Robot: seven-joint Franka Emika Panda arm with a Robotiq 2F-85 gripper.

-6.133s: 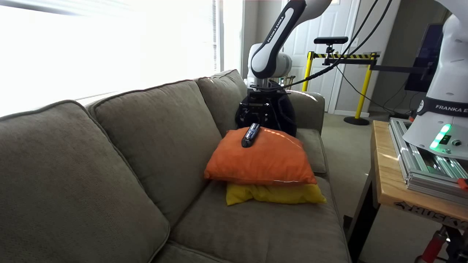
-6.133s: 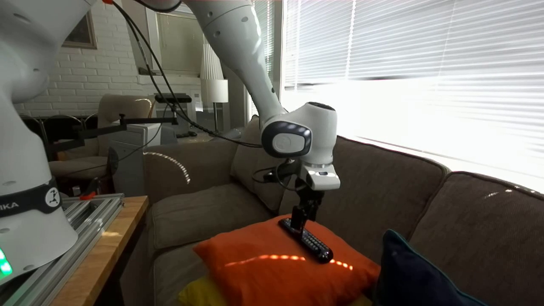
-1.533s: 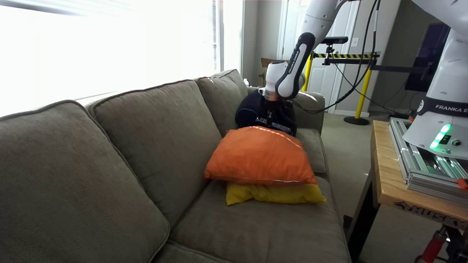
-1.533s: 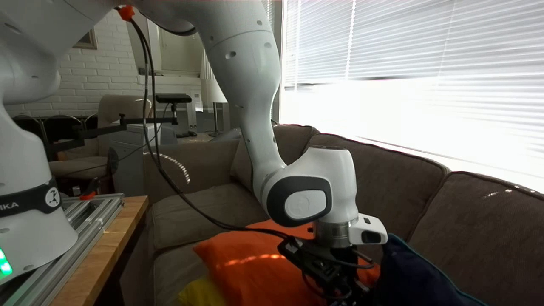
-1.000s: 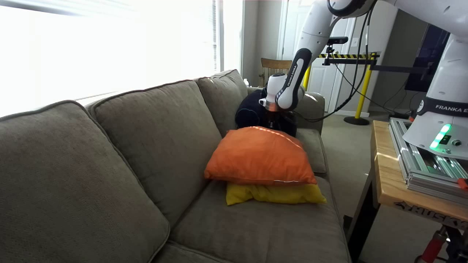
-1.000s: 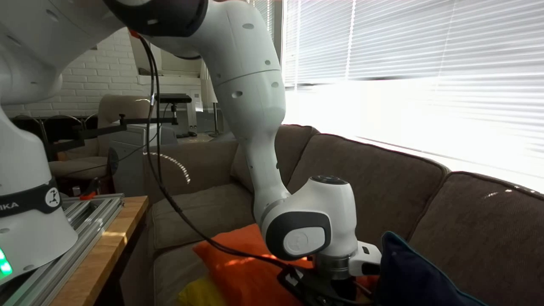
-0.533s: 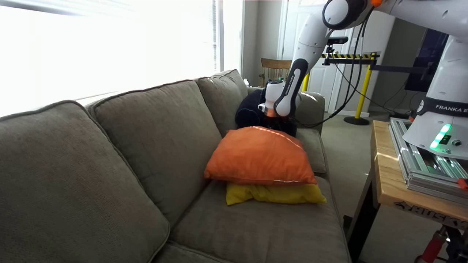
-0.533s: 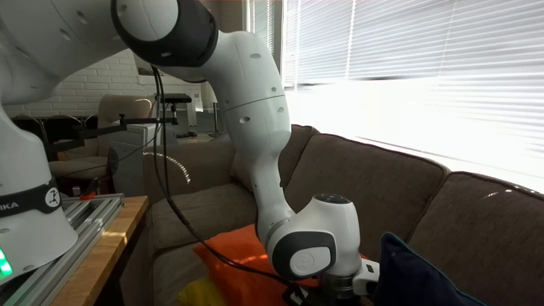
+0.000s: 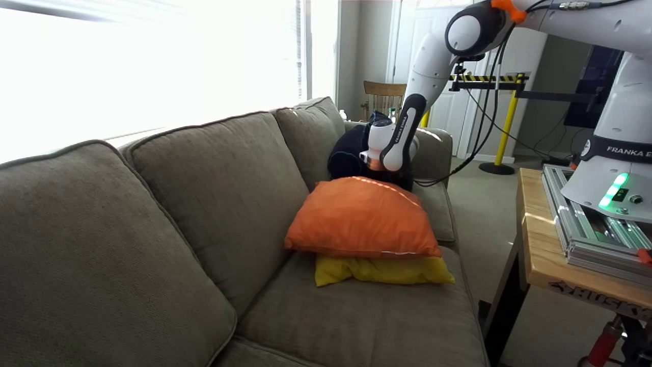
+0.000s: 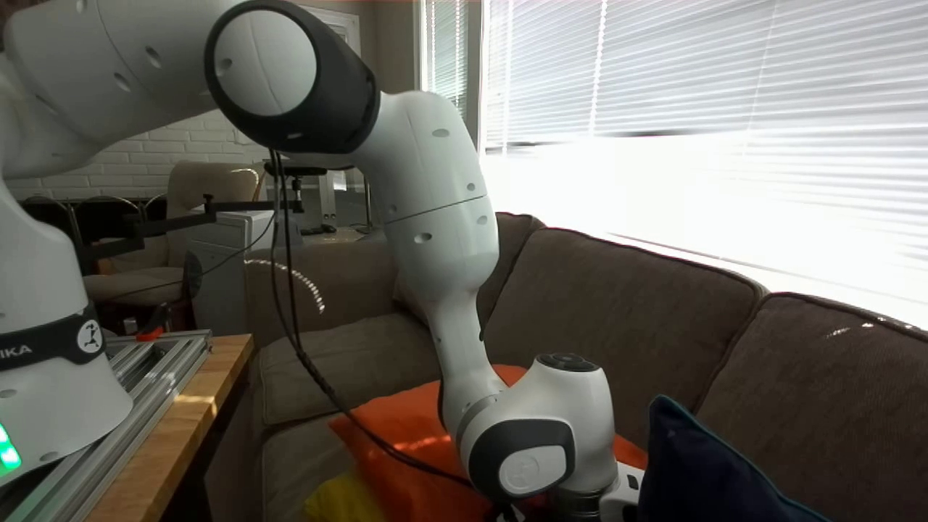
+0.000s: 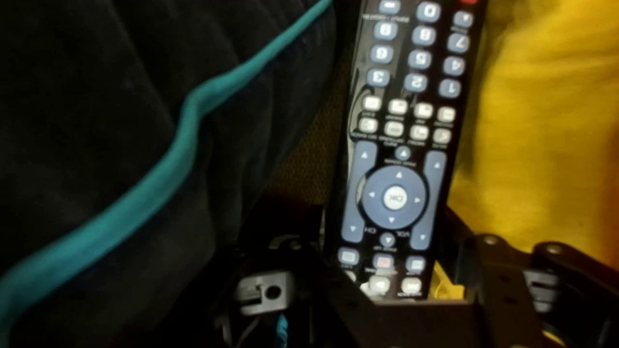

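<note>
While the jaws clasp the remote point(image 11: 394, 193) by its long edges, it is between the dark teal-piped pillow point(image 11: 121, 125) and the yellow pillow point(image 11: 546, 145), over the sofa point(image 9: 367, 321). Whether it touches the seat cannot be told. An orange pillow point(image 9: 361, 219) lies on the yellow one. Bright blinds point(image 10: 674, 65) hang behind the sofa; a wooden table point(image 9: 541, 239) beside it carries the arm's base point(image 9: 611, 173).

Sunlit window point(image 10: 696, 181), brown sofa point(image 9: 214, 188), white brick wall point(image 10: 145, 170), pale carpet point(image 9: 479, 204)
</note>
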